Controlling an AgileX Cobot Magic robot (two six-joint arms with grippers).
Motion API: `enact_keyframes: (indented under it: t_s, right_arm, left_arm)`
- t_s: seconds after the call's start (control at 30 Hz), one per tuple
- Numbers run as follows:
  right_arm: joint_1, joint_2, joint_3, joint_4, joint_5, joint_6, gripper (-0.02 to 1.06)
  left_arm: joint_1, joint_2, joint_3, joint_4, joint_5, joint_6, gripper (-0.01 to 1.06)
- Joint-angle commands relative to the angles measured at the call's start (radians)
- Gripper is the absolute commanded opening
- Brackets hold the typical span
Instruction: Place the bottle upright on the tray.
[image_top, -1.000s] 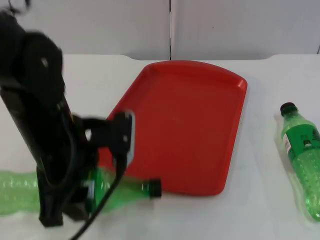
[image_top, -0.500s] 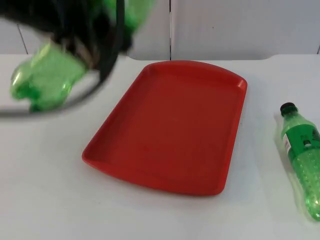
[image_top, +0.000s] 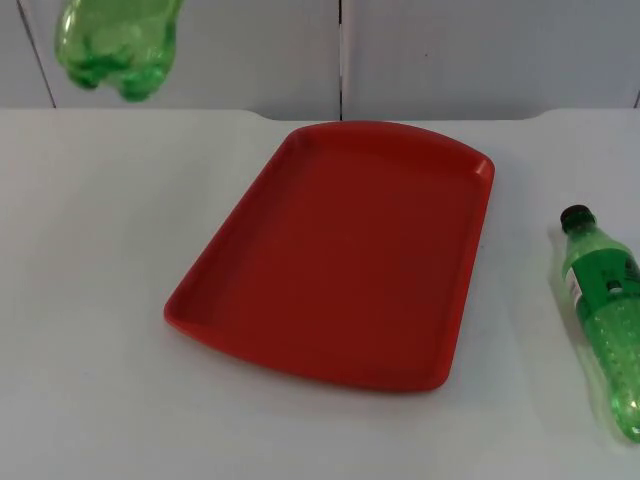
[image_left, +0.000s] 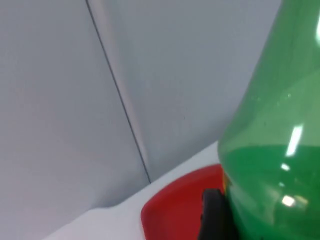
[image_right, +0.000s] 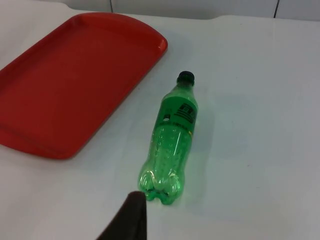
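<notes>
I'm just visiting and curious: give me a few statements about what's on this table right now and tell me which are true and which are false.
1. The red tray has nothing on it. True.
2. A green bottle with a black cap lies on its side on the table, apart from the tray. True.
3. That lying bottle has no label. False: the right wrist view shows a label below its neck.
4. A second green bottle stands upright on the tray. False: it is lifted in the air before the grey wall.
5. The tray is round. False: it is a rounded rectangle.

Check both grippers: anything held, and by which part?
Left gripper holds a green bottle lifted well above the table; a fingertip presses its body, exact spot unclear. Right gripper holds nothing; the second bottle lies on the table.
</notes>
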Motion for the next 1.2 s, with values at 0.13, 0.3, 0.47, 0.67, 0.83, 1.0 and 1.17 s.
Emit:
enact_keyframes:
  t_s: [0.13,0.3,0.47,0.67,0.83,1.0,1.17]
  right_arm:
    - [-0.003,-0.003,0.000,0.002,-0.006,0.002,1.05]
    - [-0.003,-0.003,0.000,0.002,-0.006,0.002,1.05]
    - [-0.003,-0.003,0.000,0.002,-0.006,0.002,1.05]
    - [-0.003,-0.003,0.000,0.002,-0.006,0.002,1.05]
    - [-0.003,-0.003,0.000,0.002,-0.006,0.002,1.05]
    - [-0.003,-0.003,0.000,0.002,-0.006,0.002,1.05]
    - [-0.003,-0.003,0.000,0.002,-0.006,0.002,1.05]
  left_arm:
    - [0.000,0.028,-0.092,-0.110,0.040,-0.007,0.00]
    - [0.000,0.066,-0.126,-0.259,0.126,0.080,0.00]
    - [0.021,0.112,-0.158,-0.450,0.325,0.185,0.00]
    - [0.077,0.154,-0.161,-0.813,0.399,0.503,0.00]
    - [0.129,0.202,-0.168,-0.813,0.538,0.610,0.00]
    - [0.139,0.252,-0.168,-0.813,0.574,0.796,0.00]
    - [0.139,0.321,-0.168,-0.813,0.603,0.902,0.00]
